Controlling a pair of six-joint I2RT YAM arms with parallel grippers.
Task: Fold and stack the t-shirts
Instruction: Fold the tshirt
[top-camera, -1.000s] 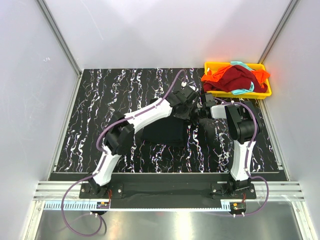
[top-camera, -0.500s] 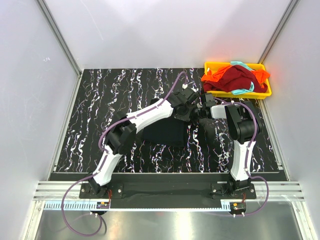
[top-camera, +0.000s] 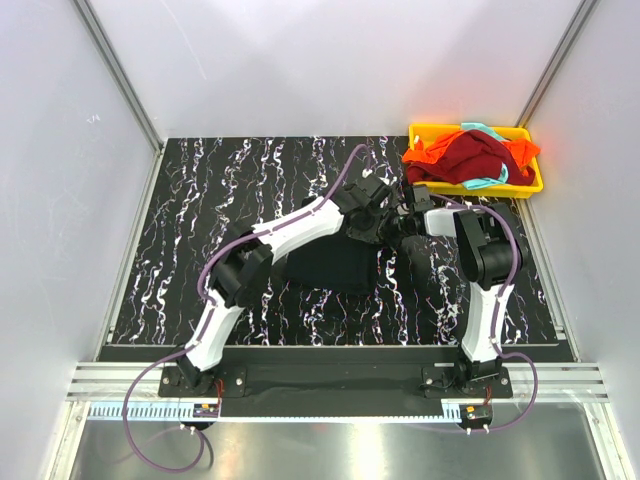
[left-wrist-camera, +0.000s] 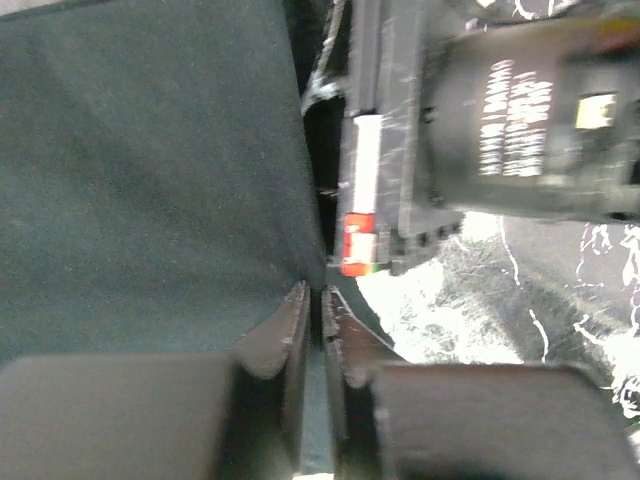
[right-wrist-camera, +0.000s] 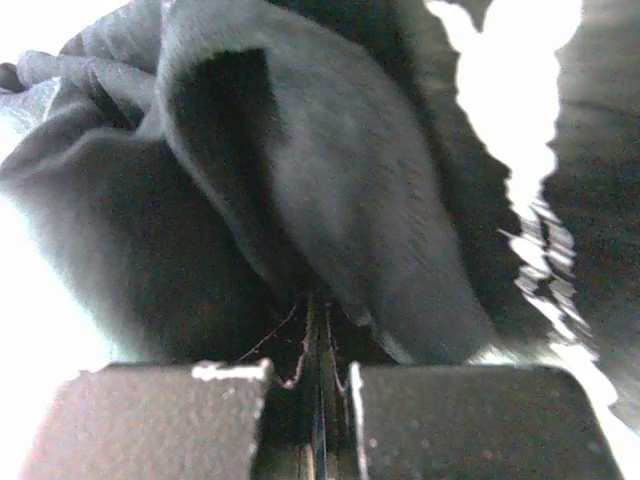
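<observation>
A black t-shirt (top-camera: 325, 268) lies folded in the middle of the table, its right edge lifted towards both grippers. My left gripper (top-camera: 384, 222) sits at that edge. In the left wrist view its fingertips (left-wrist-camera: 322, 292) stand a thin slit apart where the cloth's (left-wrist-camera: 150, 180) corner ends, and a grip does not show. My right gripper (top-camera: 403, 221) faces it closely and is shut on bunched black fabric (right-wrist-camera: 330, 170), which runs in between its fingertips (right-wrist-camera: 318, 300). Dark red (top-camera: 475, 155), orange (top-camera: 425, 155) and teal (top-camera: 487, 182) t-shirts lie heaped in the tray.
The yellow tray (top-camera: 425, 128) stands at the table's back right corner. The right gripper's body (left-wrist-camera: 480, 120) fills the upper right of the left wrist view, very close. White walls and metal rails enclose the black marbled table (top-camera: 200, 230).
The left jaws have parted from fully closed to a thin slit. Both wrists have shifted slightly at the shirt's right edge, and the folded shirt has stayed in place.
</observation>
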